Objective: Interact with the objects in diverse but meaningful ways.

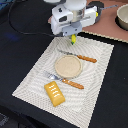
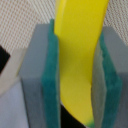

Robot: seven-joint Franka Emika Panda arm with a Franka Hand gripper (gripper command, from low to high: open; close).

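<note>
The arm ends in a boxy white hand (image 1: pixel 73 17) with rounded corners and a pale blue-grey underside. Black cable (image 1: pixel 20 31) loops away behind it. Up close, the fingers (image 2: pixel 36 75) are flat grey blocks, each faced on the inside with a teal-green rubbery pad (image 2: pixel 51 85).

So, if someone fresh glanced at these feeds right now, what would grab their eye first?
Probably the yellow banana filling the wrist view, clamped between the green pads of the jaws. In the exterior view the gripper holds it above the far edge of the striped placemat. Below lie a round tan plate between a knife and a fork, with a golden-brown bread loaf nearest the camera.
</note>
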